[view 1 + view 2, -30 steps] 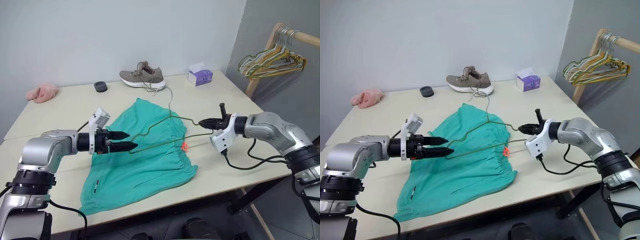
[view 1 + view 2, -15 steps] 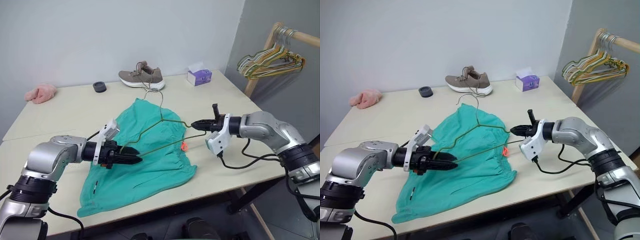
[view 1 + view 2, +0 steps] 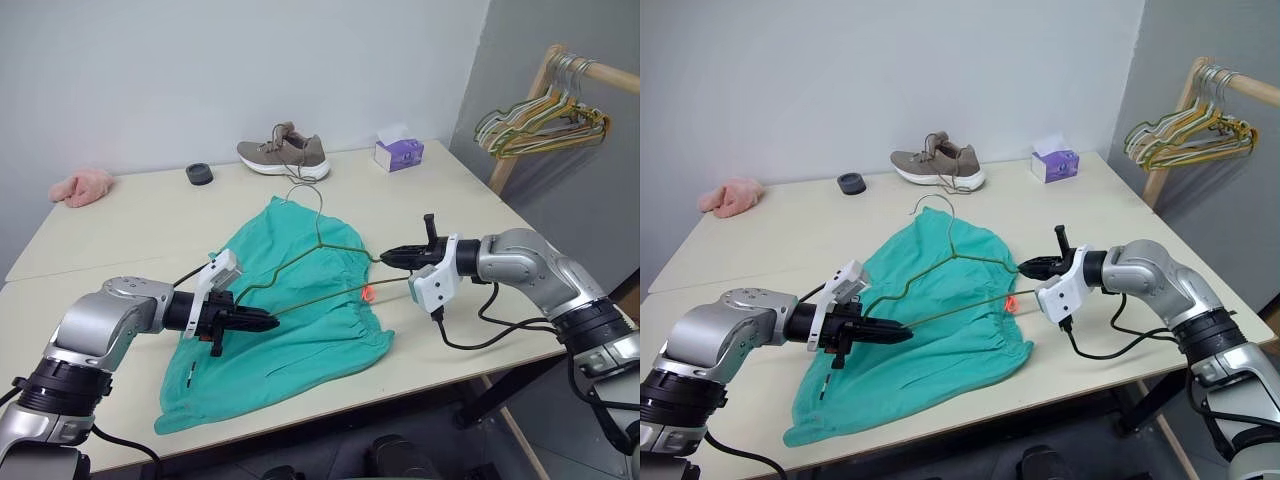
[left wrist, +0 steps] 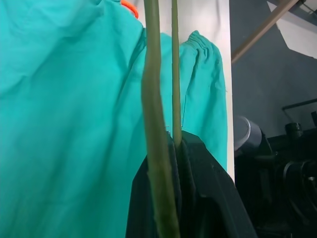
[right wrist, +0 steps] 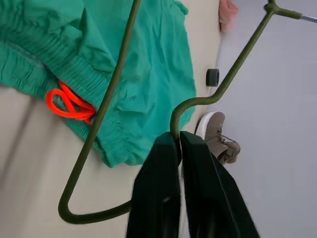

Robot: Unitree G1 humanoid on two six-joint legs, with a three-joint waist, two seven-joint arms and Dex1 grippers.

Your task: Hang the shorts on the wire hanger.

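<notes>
From the head cameras, the wire hanger (image 3: 320,262) is seen held up over the shorts (image 3: 280,315), which are spread flat on the table (image 3: 130,215). Its one end is pinched by the left gripper (image 3: 262,321), the other by the right gripper (image 3: 388,257).

In the left wrist view, the fingers (image 4: 198,198) are clamped tight on the wire.

In the right wrist view, the fingers (image 5: 158,198) are nearly together, with the hanger's bend caught between them.
</notes>
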